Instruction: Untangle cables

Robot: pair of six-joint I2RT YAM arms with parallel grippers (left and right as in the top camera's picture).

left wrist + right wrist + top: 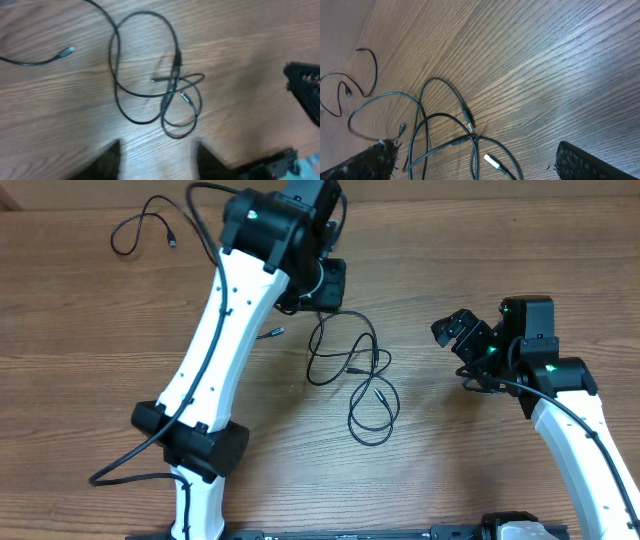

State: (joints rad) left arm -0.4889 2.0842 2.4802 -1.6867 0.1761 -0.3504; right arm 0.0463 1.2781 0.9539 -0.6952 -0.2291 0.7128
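Note:
Two thin black cables point(355, 375) lie looped over each other at the table's middle; they also show in the left wrist view point(160, 87) and the right wrist view point(445, 135). One plug tip point(492, 161) is silvery-white. A third cable point(140, 228) lies apart at the far left, also in the right wrist view point(350, 87). A small plug point(272, 333) lies left of the tangle. My left gripper point(157, 160) is open and empty above the table just behind the tangle. My right gripper point(460, 335) is open and empty to the right of the tangle, its fingers point(480, 165) wide apart.
The left arm point(225, 330) reaches diagonally across the table's left half. Its thick black wire point(120, 470) hangs down to the table near the base. The right arm point(570, 410) stands at the right. The table is brown wood point(480, 240).

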